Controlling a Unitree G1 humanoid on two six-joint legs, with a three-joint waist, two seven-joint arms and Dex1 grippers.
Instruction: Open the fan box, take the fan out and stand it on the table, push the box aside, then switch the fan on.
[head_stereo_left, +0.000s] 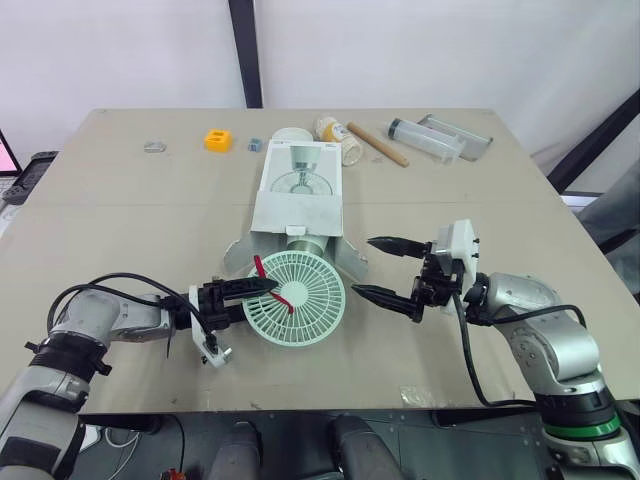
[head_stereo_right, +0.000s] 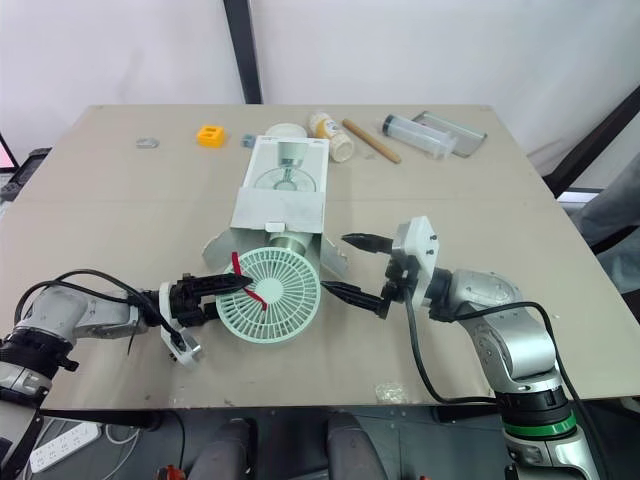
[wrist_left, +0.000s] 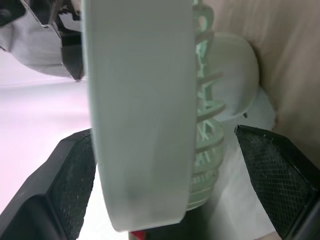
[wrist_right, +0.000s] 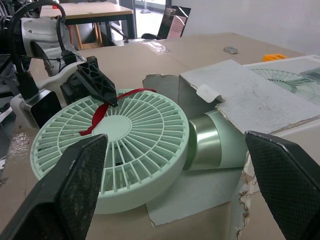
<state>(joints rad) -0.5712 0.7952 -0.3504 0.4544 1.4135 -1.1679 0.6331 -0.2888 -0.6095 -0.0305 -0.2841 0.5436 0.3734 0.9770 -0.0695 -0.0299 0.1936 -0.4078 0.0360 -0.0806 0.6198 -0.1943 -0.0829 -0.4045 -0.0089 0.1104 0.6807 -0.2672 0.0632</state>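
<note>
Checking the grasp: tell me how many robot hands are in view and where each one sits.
2. The left hand straddles the left rim of the mint-green fan, fingers open around it. The right hand sits open just right of it.

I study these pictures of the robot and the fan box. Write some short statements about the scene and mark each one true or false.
1. The fan stands upright on the table. False: it lies with its grille facing up, at the mouth of the box.
2. The left tool has one finger on each side of the fan's rim. True.
3. The right tool is shut on the fan. False: it is open, beside the fan and apart from it.
4. Part of the fan is inside the box. True.
</note>
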